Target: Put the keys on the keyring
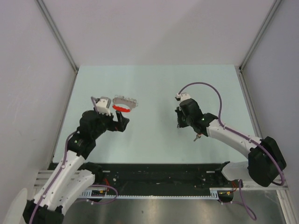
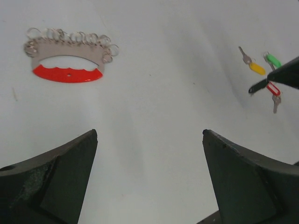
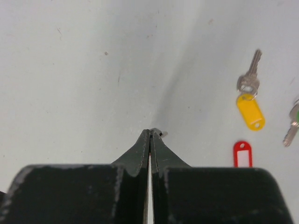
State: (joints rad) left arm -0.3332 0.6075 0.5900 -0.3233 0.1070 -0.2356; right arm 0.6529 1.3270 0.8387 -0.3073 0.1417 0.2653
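Seen from above, the flat oval keyring, a red plastic arc plus silver rings, lies toward the far left corner of the table; in the left wrist view the left gripper has its jaws wide apart; in the right wrist view the right gripper has its jaws pressed together beside 3 plastic-headed keys.

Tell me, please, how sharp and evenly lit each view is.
Top external: soft, even light, keyring small but clear; left wrist: sharp, left tool dark in foreground; right wrist: yellow key crisp, faint shadow streak beyond the shut right tool.
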